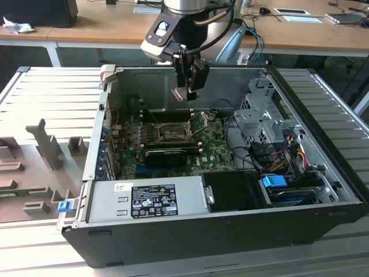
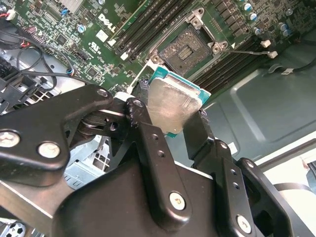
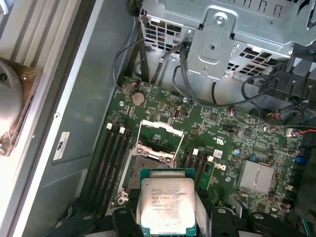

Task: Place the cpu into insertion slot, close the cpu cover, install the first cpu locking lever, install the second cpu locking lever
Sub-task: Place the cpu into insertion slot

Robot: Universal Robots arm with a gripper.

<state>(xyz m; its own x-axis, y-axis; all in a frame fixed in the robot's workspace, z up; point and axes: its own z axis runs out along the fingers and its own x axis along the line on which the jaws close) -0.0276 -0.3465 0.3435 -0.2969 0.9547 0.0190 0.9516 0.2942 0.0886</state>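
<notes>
Step in hand: cpu placement.
- End effector (image 1: 187, 92) pinching cpu (image 2: 173, 106) by opposite edges, metal top showing.
- Cpu in air inside case (image 1: 144, 86), above board (image 1: 213, 147), apart from slot (image 3: 150, 165).
- Slot empty at mid-board; cover (image 3: 160, 124) raised open.
- Judgement: seating calls for chip squared and level over slot; it looks roughly level now.

Arm (image 1: 185, 6): silver-grey cylindrical wrist, black cables (image 1: 216, 19) looping alongside, pale grey housing (image 1: 158, 39) with a small blue patch. Gripper (image 2: 170, 111): matte black throughout, flat bar links with rounded ends. Silver screws (image 2: 176, 200) at the pivots; fingers (image 2: 153, 148) black with small round holes.
</notes>
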